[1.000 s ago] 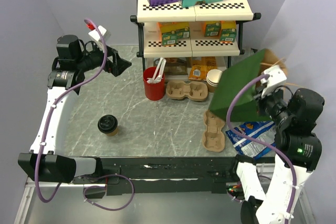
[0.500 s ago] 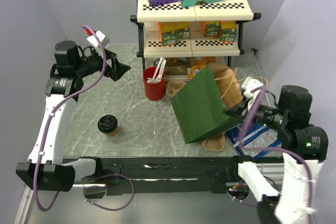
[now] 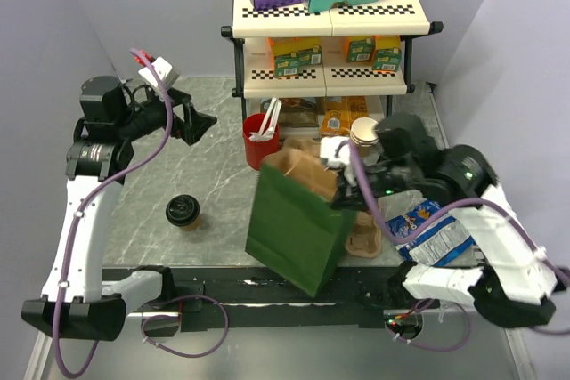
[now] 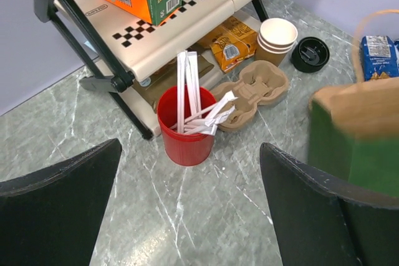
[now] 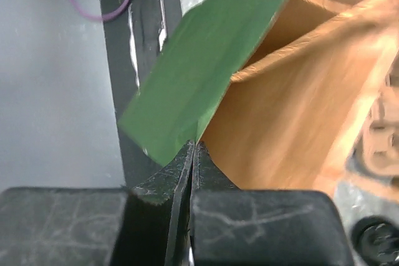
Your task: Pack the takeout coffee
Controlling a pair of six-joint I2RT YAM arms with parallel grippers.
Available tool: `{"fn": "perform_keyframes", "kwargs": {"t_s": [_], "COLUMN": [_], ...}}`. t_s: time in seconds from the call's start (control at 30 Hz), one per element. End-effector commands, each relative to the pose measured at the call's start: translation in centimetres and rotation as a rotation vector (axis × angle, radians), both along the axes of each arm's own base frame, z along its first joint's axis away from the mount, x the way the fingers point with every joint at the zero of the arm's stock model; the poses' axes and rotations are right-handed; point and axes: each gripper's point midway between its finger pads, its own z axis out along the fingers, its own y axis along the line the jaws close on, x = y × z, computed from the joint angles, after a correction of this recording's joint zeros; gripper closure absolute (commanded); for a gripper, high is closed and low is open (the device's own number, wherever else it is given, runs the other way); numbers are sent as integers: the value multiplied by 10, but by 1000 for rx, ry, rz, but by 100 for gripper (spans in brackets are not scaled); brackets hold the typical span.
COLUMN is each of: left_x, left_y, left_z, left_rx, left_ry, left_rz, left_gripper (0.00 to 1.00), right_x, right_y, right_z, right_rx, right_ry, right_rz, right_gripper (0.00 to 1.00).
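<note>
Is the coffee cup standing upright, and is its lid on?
Upright, lid on: the coffee cup stands on the table, its black lid facing up.

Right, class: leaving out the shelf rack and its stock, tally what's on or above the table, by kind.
lidded coffee cup: 1
red cup of stirrers: 1
stack of pale cups: 1
cardboard cup carriers: 2
loose black lid: 1
green paper bag: 1
blue snack bag: 1
Total: 8
</note>
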Motion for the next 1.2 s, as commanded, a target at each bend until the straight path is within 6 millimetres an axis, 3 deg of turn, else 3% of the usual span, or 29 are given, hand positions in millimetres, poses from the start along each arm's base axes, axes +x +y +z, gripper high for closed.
{"fn": "perform_keyframes", "kwargs": {"t_s": [0.0,0.1,0.23,0.4,0.6,0.73,0.8,0.93,1.0,1.17], "left_x": [-20,-23,-28,-37,-36,-34,-33,-25,-33,-43], "left_y": [4,10,16,13,10,10,9,1,-7,-22], "left_z": [31,32,34,30,2,-21,-22,-31,-34,-56], "left_rx": [11,27,47,76,115,145,146,142,130,158], "left_ry": [-96,-104,-122,-113,-20,24,33,110,149,232], "left_rz": [22,56,88,41,-4,-20,-36,-102,-170,-306], "left_gripper": [1,1,1,1,1,1,1,1,1,1], "right_x": [5,11,33,42,40,36,35,34,35,38], "right_y": [24,41,62,69,69,64,61,57,52,36], "right_z": [9,-1,-6,-26,-40,-46,-47,-30,-19,11], "right_rx": [-52,-126,-154,-192,-200,-214,-222,-190,-173,-118], "right_ry": [-164,-266,-416,-509,-504,-491,-489,-506,-525,-562], "right_rz": [122,209,237,276,283,288,288,256,226,130], "right_gripper": [100,100,100,100,99,70,56,45,35,25]}}
